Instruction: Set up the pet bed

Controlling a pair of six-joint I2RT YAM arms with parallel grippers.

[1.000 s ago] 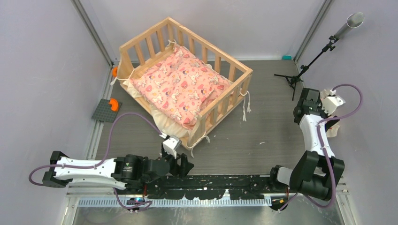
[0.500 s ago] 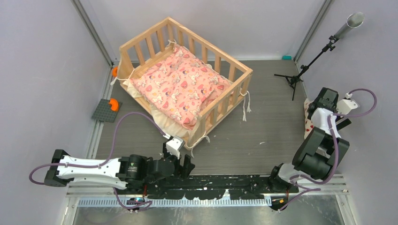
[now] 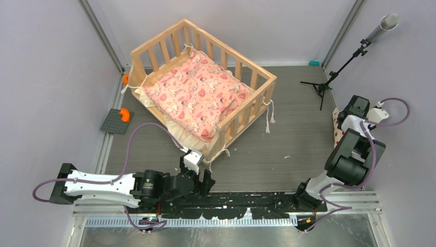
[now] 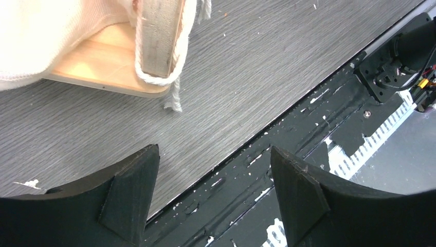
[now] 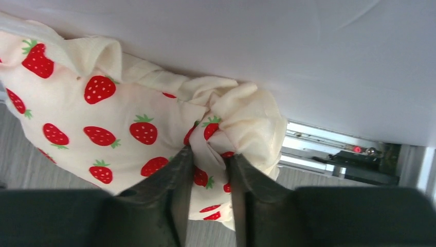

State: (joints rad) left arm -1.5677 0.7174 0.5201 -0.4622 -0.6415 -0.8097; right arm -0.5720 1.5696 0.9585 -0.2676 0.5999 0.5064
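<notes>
Right end effector (image 5: 208, 154) is clenched on a bunched fold of the cream pillow with red strawberry print (image 5: 103, 118). You can see cloth pinched between both fingers (image 5: 180, 175) in the wrist view. The pillow is crammed up against the pale wall on the far right edge of the grey wood-grain bench (image 3: 288, 134).

Left end effector (image 4: 213, 170) is released, jaws wide with nothing between them. It hovers low over the bench, just beside the near corner of the light wooden crib-style pet bed (image 3: 270, 81), where a cream tie cord (image 4: 172, 77) loops round the corner post.

What the next move turns on, I reckon: the bed lies to the left of the right end effector and further back, well apart from it across bare bench. It sits cornerwise to the arms, one corner pointing at the left arm. From above I can see its long axis runs from back left to front right. The pink cartoon-print cushion (image 3: 200, 92) is already inside.

So the left arm is nearer the bed, but the right one has the pillow. The slatted rail on that side probably needs clearing on the way in. A black tripod stand with a grey tube (image 3: 329, 82) sits just behind the right arm. A dark grey studded plate with an orange piece (image 3: 117, 121) lies off to the left, out of the way.
</notes>
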